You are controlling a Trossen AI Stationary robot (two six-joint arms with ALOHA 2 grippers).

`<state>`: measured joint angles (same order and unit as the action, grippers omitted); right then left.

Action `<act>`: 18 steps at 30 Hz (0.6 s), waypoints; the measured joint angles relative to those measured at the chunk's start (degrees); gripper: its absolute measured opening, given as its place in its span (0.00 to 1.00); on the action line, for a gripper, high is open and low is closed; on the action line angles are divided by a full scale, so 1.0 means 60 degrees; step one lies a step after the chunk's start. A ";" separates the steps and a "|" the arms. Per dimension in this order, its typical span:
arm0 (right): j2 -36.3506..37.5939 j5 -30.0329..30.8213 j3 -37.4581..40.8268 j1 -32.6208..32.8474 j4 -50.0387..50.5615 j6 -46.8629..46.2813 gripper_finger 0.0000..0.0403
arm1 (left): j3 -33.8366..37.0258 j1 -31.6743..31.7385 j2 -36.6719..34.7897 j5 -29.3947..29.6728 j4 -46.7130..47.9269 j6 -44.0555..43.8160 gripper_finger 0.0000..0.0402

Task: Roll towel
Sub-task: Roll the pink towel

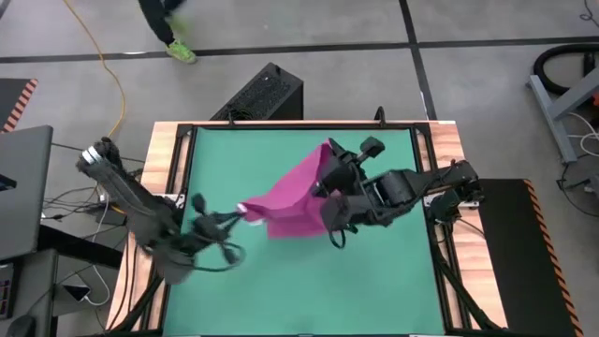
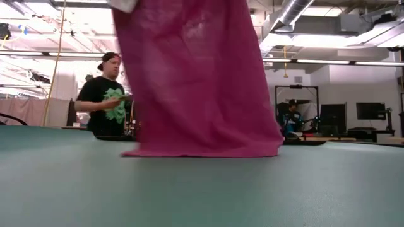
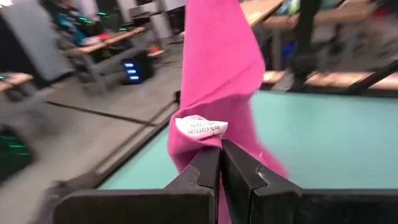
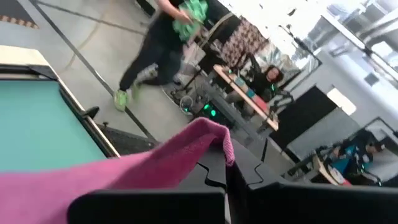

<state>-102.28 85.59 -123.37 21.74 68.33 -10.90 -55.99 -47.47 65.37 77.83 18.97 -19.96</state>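
Towel (image 1: 295,198) is off the green table (image 1: 374,290) over most of its area, stretched between the two arms near the table's centre. Only its lower hem touches the surface in the low view.

Left gripper (image 3: 221,163): fingers together, clamped on the towel corner just beside the white tag (image 3: 200,127). It sits left of centre.

Right gripper (image 4: 227,171): fingers together, pinching another towel corner; cloth drapes over the fingertip. It sits right of centre and holds its corner higher.

Progress: no roll started. No turns or folds of cloth are visible; the towel hangs as one loose sheet. Judged stage is pick-up and spreading. Remaining: lay it flat, then roll from one edge to the other.

A person in a black shirt (image 2: 107,98) stands beyond the far edge.
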 joint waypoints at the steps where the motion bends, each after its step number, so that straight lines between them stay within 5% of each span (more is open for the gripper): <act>1: 0.0000 0.0261 0.0000 0.0146 -0.0012 0.0072 0.03 | 0.0000 -0.0245 -0.0381 -0.0020 0.0024 -0.0048 0.00; 10: 0.0056 0.0731 -0.0109 0.0889 -0.0266 0.0825 0.02 | -0.0019 -0.1730 -0.3421 -0.0399 -0.0041 0.0097 0.00; 18: 0.0183 0.0742 -0.0120 0.0461 -0.0005 0.1083 0.02 | -0.0966 -0.2326 -0.4824 -0.0618 0.1343 0.0006 0.00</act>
<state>-101.18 90.04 -124.09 24.51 68.30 -4.40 -61.78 -61.43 36.42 74.12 27.03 -19.93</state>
